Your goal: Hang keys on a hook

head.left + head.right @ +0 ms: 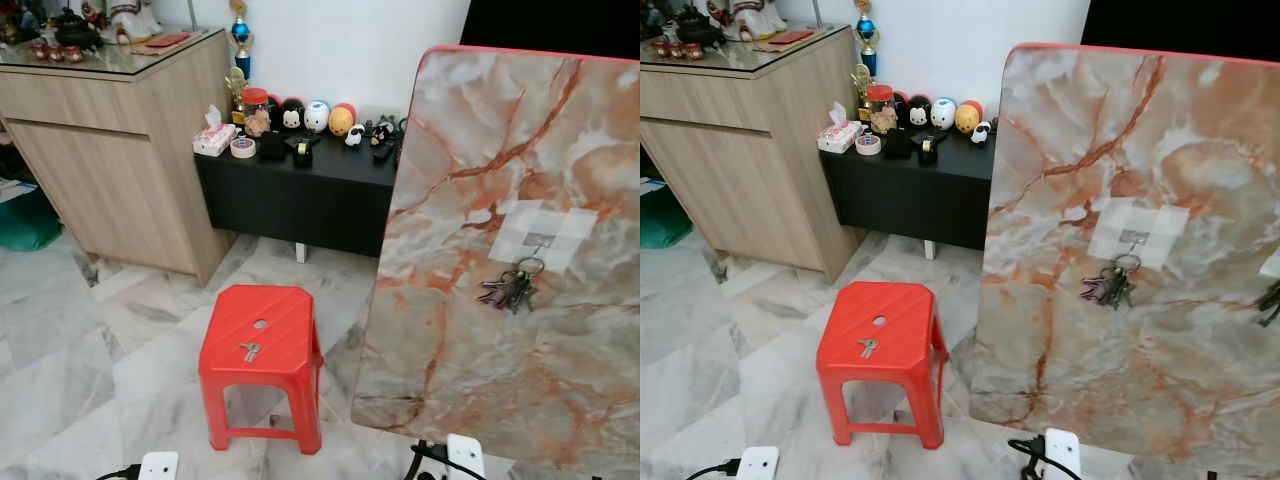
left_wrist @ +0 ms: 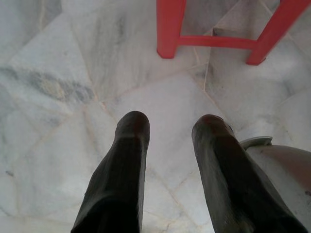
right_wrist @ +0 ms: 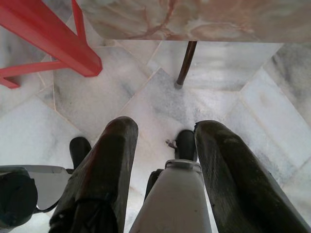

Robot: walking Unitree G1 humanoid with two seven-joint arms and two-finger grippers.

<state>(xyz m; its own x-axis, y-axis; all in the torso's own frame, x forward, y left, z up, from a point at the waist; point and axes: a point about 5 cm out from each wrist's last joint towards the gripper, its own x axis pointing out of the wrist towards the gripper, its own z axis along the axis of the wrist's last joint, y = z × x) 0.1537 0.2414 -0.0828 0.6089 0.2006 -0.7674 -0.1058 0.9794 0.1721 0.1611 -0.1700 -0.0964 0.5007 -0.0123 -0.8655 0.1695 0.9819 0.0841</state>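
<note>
Both tools hang low over the marble floor (image 2: 63,87) and hold nothing. Left tool (image 2: 167,127): its two black fingers (image 2: 129,145) stand parted with a clear gap, tips above the floor tiles and touching no object; the legs of the red stool (image 1: 260,345) stand ahead of it. Right tool (image 3: 163,133): its fingers (image 3: 114,150) are likewise spread apart and empty, aimed at the floor, with a red stool leg to one side and a dark thin leg (image 3: 185,63) beneath the edge of the marble-patterned board (image 1: 510,250) ahead. From the head views, the board stands upright at the robot's right, framed with a red rim along its top. A pale square patch carrying a small hook (image 1: 538,240) sits on the board face, and a bunch of keys (image 1: 510,288) hangs from that hook by its ring. Two keys lie flat on the stool seat, just beside the seat's centre hole. Behind the stool, a low black desk (image 1: 300,195) carries a tissue box (image 1: 213,138), a tape roll and a row of small figurines. A wooden cabinet (image 1: 120,170) stands at the left.
</note>
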